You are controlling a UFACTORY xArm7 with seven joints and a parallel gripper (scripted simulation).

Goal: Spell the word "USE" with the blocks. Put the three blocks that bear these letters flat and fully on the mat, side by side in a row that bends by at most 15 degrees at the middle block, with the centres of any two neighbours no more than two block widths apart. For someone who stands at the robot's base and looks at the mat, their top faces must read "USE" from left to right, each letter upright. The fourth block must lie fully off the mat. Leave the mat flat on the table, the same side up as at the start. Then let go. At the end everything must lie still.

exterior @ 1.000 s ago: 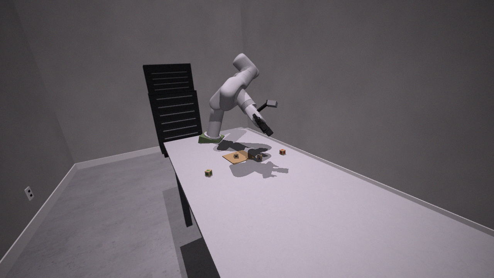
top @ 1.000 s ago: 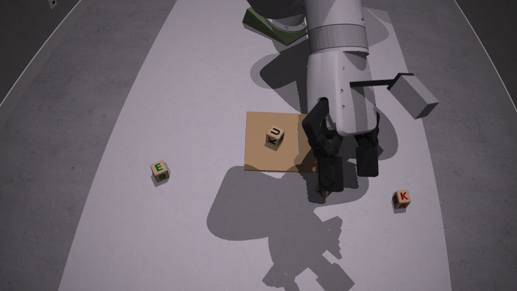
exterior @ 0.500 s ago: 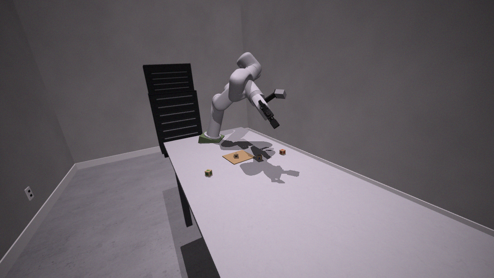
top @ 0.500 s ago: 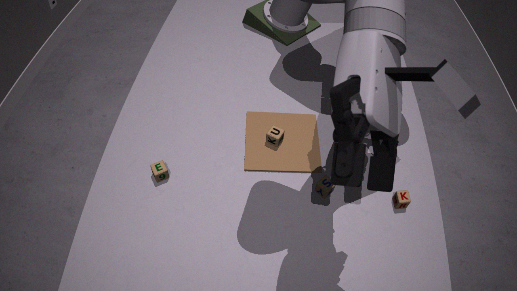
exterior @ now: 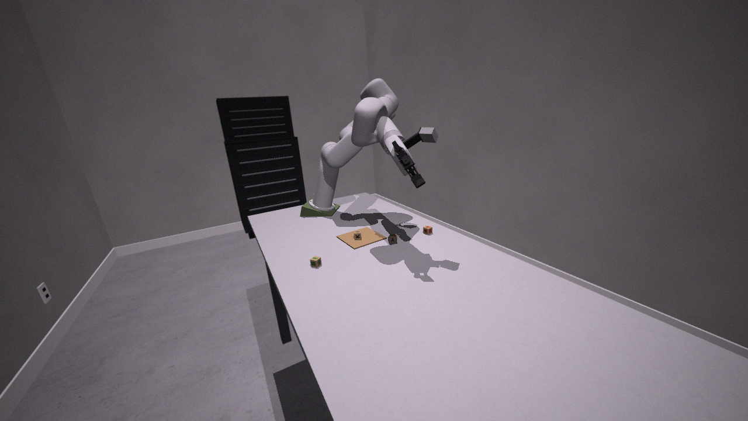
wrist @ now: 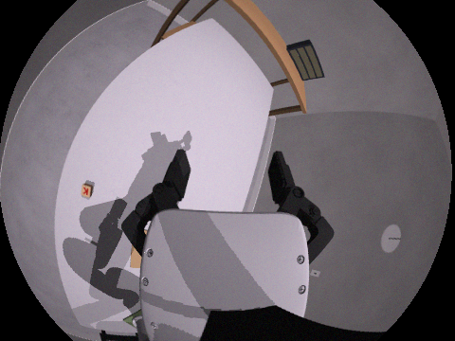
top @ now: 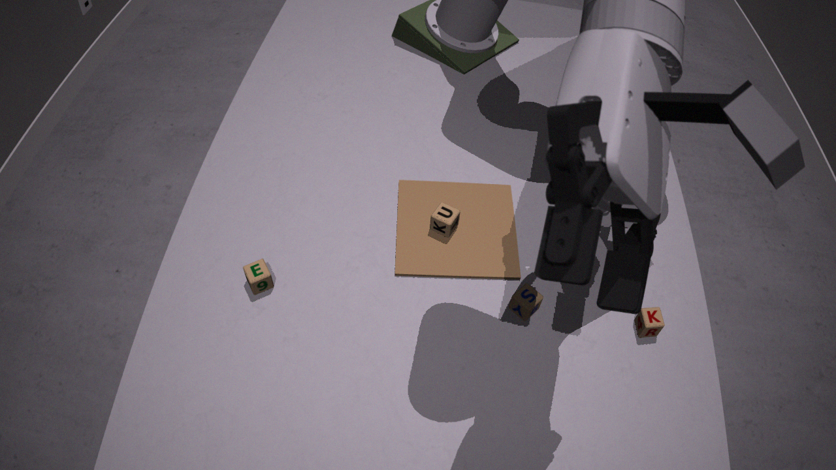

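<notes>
Overhead, blocks read U (top: 445,222), E (top: 257,275), S (top: 525,303), K (top: 649,322); pincer (top: 593,286) gapes unladen.

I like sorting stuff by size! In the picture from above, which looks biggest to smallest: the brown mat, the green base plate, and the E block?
1. Mat, the biggest.
2. Green base plate, though the picture edge and the arm hide part of it.
3. E block, the smallest.

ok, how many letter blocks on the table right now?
4. U block on the mat. S block just off the mat's corner, in shadow. E block far off to one side, K block to the other. None looks hidden.
</notes>
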